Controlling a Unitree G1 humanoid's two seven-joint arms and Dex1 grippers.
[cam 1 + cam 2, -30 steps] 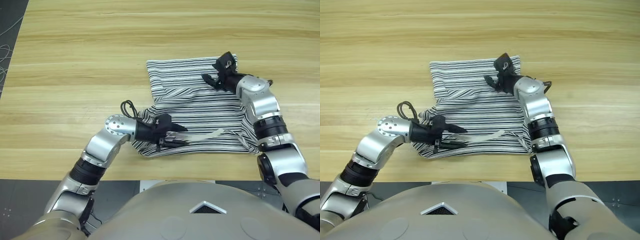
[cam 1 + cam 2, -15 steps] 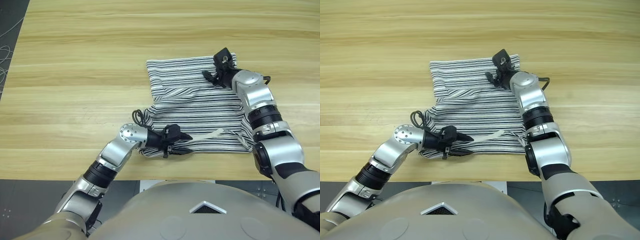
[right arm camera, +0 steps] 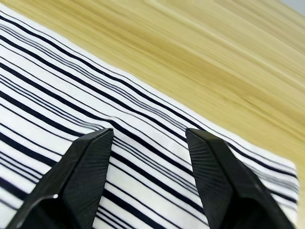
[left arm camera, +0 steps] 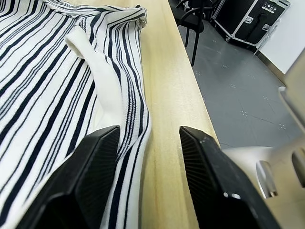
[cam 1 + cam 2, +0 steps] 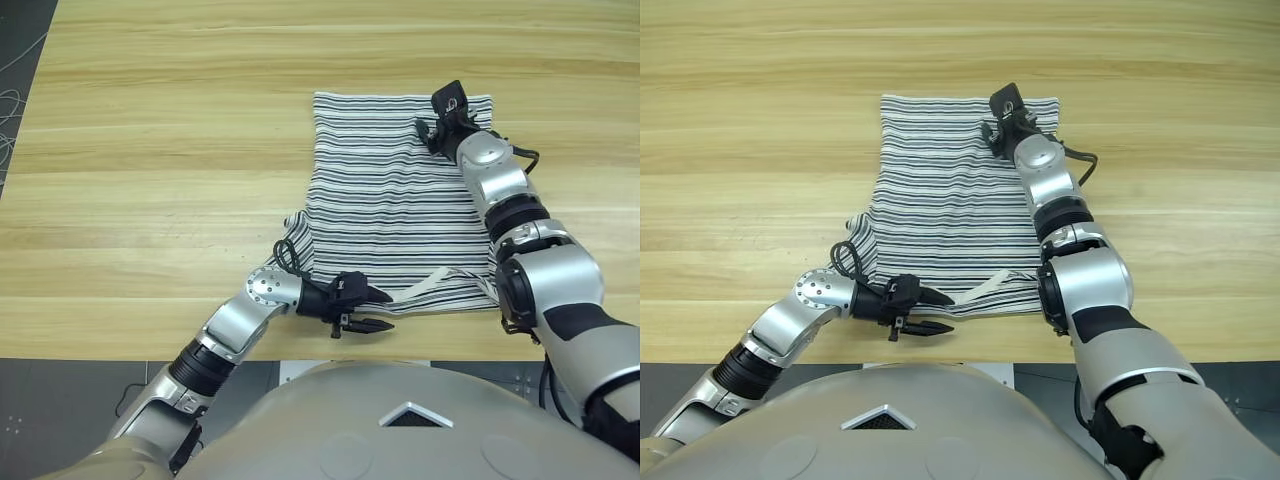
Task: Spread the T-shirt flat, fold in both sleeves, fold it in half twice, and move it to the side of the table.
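One light wooden table [image 5: 150, 120] over grey floor [image 4: 238, 71] (black flight case [image 4: 252, 21] beyond it), one T-shirt [image 5: 390, 210], two grippers. The T-shirt is black-and-white striped and lies mostly flat right of the table's middle, stopping short of its front edge, with the near-left corner rumpled. The left gripper [image 5: 386, 311] gapes wide at the near hem and the right gripper [image 3: 148, 138] gapes wide over the far-right corner, neither gripping.

The setting looked like a robotics lab or workshop: a long wooden table [image 5: 150, 150] stood on a dark grey floor [image 4: 238, 81], with black equipment cases [image 4: 248, 21], a chair [image 4: 193, 21] and loose cables [image 5: 10, 100] nearby.
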